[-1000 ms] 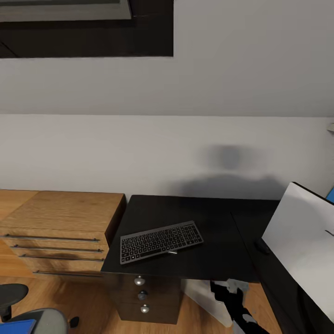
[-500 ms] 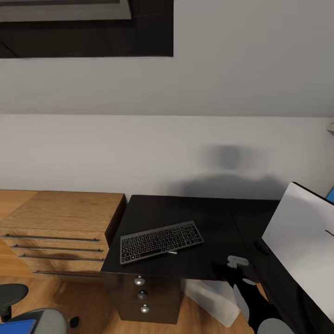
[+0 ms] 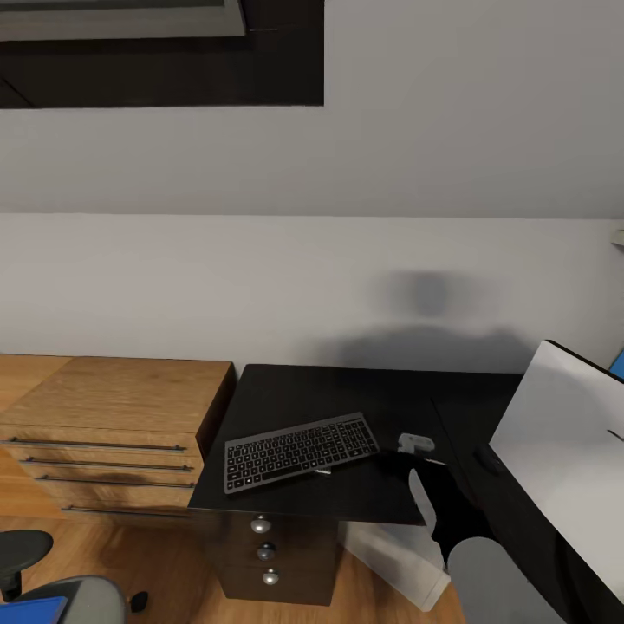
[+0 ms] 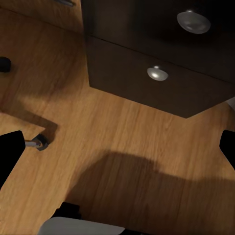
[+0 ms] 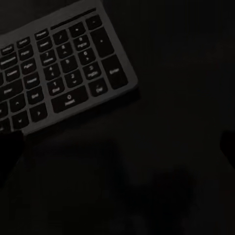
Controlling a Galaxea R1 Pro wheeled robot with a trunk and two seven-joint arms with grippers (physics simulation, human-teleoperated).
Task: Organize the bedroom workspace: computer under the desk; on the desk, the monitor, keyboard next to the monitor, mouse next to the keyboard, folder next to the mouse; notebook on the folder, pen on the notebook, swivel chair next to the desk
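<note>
The keyboard (image 3: 299, 451) lies askew on the black desk (image 3: 347, 390); its number pad (image 5: 73, 78) is close under my right gripper (image 5: 117, 156). That gripper (image 3: 407, 452) hovers open over bare desk just right of the keyboard. The monitor (image 3: 563, 451) stands at the desk's right with a pale face. The computer (image 3: 390, 559) sits under the desk. The swivel chair (image 3: 78, 600) is at the lower left with the blue folder (image 3: 30, 609) on its seat. My left gripper (image 4: 117, 147) hangs open above the floor by the desk drawers (image 4: 157, 73). Notebook and pen are out of view.
A light wooden drawer unit (image 3: 113, 416) adjoins the desk's left side. A small dark lump (image 3: 488, 461) lies by the monitor's lower edge; I cannot tell what it is. A chair caster (image 4: 36, 143) rests on the wood floor (image 4: 122, 122). A blue panel (image 3: 617, 364) shows at the right edge.
My right arm has risen from below the desk's front edge and moved up and left over the desktop, ending beside the keyboard's right end. Nothing on the desk has moved.
</note>
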